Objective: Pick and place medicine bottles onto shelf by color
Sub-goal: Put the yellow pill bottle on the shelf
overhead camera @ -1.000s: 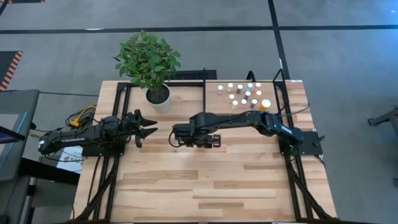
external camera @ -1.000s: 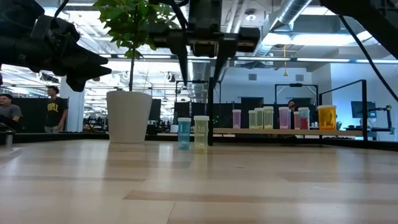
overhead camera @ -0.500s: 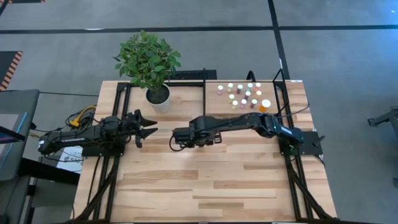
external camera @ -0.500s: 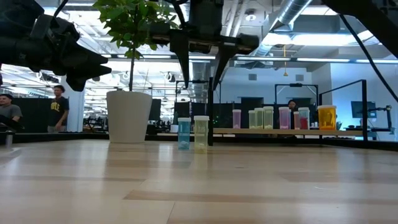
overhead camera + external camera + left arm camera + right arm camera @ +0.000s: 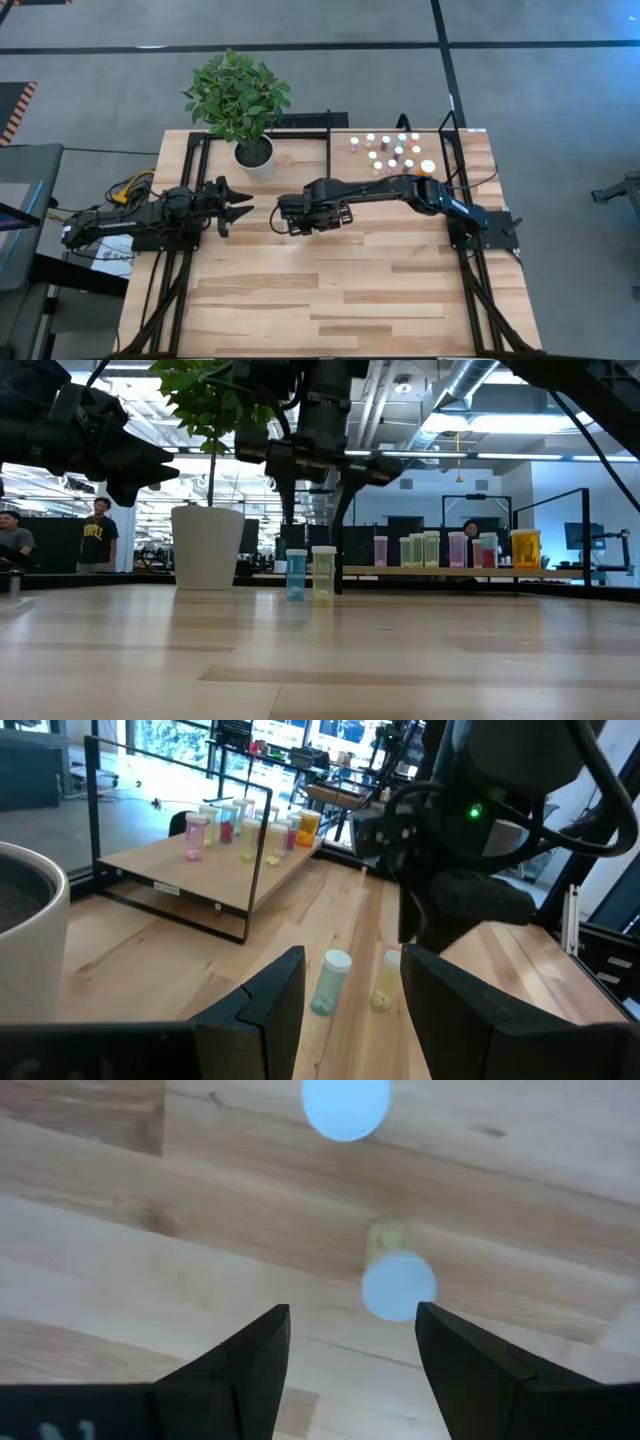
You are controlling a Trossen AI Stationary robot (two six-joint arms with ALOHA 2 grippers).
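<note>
In the low view, two loose bottles stood upright on the tabletop (image 5: 330, 660) near its middle: a blue bottle (image 5: 296, 574) and, just beside it, a yellow-green bottle (image 5: 323, 576). Over the last second the right gripper (image 5: 292, 217) had crept toward the plant-side edge of the table and twisted at the wrist, so that it hung directly above the pair. Its jaws stood fairly wide and empty; in the right wrist view the white cap of the yellow-green bottle (image 5: 398, 1286) lay just ahead of the gap between the fingers, while the blue bottle (image 5: 345, 1102) sat farther off. That lineup suggested the yellow-green one was the next pick, with the descent already begun. The left gripper (image 5: 236, 205) had not moved; it waited near the left edge, jaws narrowly parted, holding nothing. Farther back, toward the far right corner, the shelf (image 5: 345, 166) already carried a cluster of pink, greenish and orange medicine bottles (image 5: 392, 152), so most sorting looked done. Beyond, a white plant pot (image 5: 254, 155) stood near the far edge.
</note>
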